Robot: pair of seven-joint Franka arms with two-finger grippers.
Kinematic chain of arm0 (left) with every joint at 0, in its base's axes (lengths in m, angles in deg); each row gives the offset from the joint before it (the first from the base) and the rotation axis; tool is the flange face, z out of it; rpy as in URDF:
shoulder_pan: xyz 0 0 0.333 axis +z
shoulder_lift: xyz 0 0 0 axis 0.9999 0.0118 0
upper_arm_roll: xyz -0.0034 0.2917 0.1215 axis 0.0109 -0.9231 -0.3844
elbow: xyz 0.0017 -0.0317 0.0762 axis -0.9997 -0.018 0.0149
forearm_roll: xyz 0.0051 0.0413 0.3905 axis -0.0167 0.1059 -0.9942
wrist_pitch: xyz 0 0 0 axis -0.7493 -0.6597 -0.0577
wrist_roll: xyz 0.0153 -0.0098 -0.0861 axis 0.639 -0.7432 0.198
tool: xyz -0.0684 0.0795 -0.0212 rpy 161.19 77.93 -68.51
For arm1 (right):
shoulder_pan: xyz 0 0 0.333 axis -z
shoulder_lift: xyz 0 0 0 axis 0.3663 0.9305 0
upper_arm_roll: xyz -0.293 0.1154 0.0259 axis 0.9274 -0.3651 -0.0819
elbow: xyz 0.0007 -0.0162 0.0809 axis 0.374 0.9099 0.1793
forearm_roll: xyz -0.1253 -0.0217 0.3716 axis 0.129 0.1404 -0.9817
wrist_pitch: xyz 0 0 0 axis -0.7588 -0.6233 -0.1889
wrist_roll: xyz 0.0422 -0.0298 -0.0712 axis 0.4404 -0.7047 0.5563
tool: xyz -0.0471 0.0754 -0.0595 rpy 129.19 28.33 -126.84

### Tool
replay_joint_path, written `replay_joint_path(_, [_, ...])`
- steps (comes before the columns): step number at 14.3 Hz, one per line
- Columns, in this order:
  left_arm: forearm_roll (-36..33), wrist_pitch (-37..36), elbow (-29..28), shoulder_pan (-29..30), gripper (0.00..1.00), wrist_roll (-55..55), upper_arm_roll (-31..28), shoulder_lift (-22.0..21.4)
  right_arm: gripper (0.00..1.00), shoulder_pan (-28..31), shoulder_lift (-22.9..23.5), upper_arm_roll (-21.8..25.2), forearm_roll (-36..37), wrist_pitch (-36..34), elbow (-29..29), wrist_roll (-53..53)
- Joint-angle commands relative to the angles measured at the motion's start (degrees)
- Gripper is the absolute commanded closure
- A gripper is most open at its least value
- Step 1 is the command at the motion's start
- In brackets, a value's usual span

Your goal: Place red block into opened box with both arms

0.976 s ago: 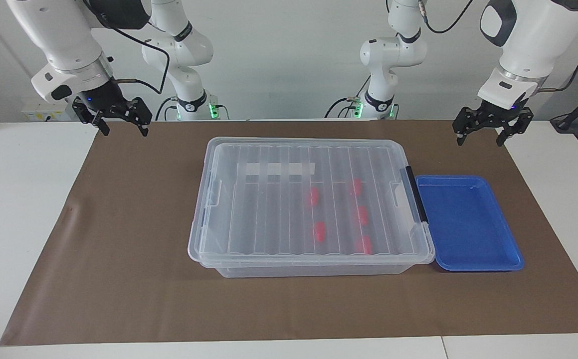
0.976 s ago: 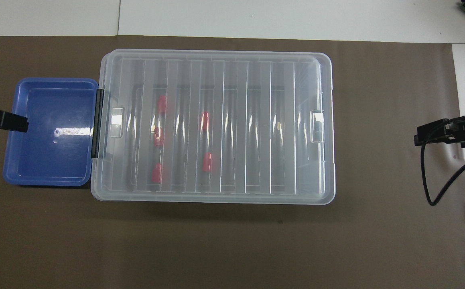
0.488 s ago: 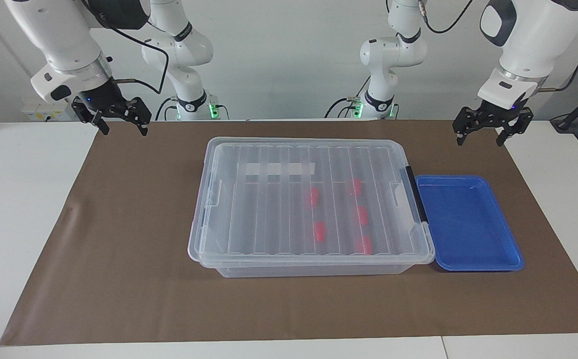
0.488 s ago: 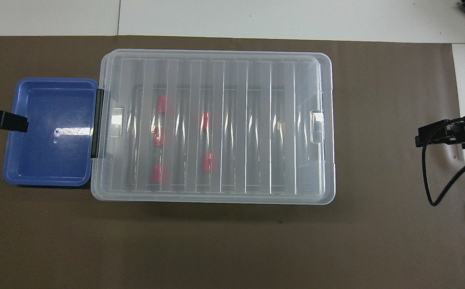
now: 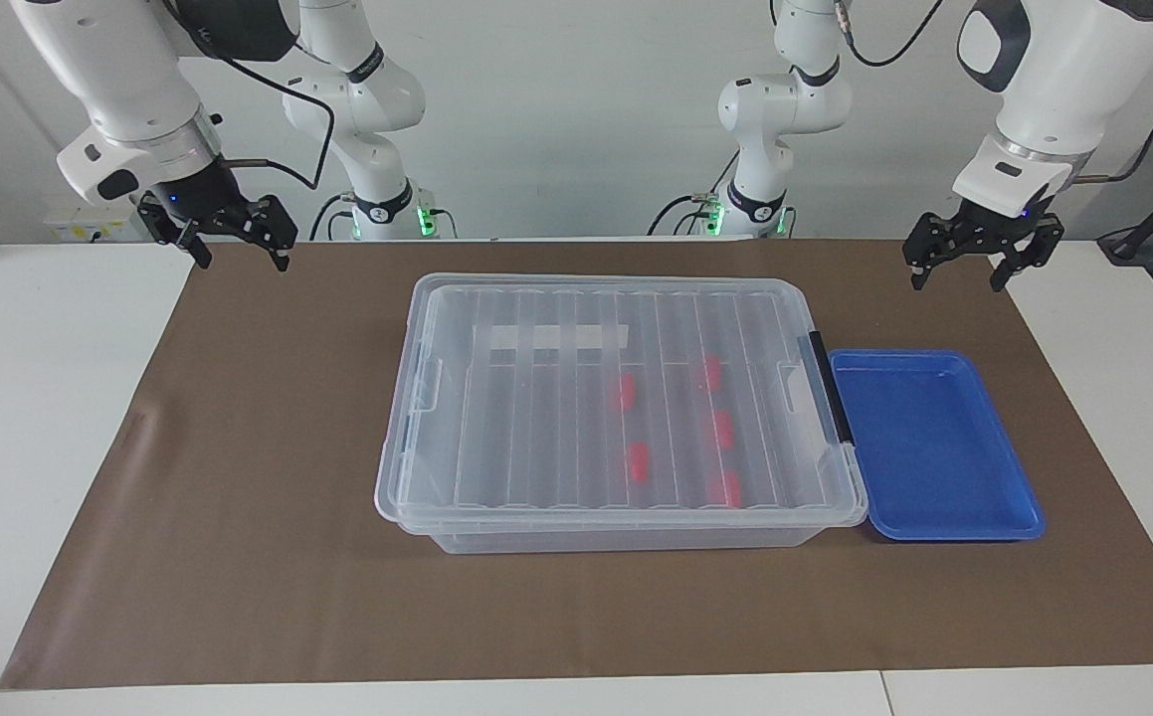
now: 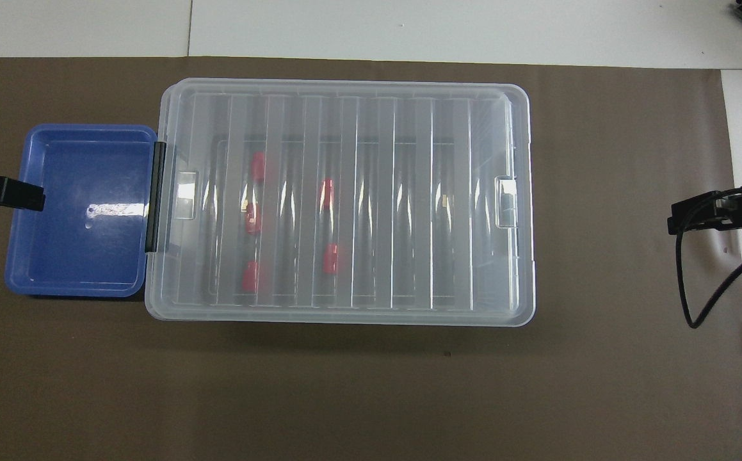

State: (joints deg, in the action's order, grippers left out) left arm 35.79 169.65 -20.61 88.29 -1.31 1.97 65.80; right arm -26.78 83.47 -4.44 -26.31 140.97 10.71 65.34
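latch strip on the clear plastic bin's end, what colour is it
Black latch strip, clearest in the overhead view.

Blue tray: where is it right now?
The blue tray sits on the brown mat at the left arm's end of the table, butted against the box beside its black latch; it holds nothing.

Clear box (image 5: 496, 517), ribbed lid shut; five red blocks (image 5: 639, 461) apparently lying inside
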Motion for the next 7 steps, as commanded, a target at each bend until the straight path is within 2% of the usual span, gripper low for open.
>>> replay_joint_path(1, [0.6, 1.0, -1.7, -0.5, 0.0, 0.5, -0.5, -1.7, 0.0, 0.5, -0.9, -0.7, 0.9, 0.1, 0.8, -0.4])
replay_joint_path(7, [0.8, 0.9, -1.8, -0.4, 0.0, 0.5, -0.4, -1.7, 0.0, 0.5, -0.9, -0.7, 0.4, 0.1, 0.8, -0.4])
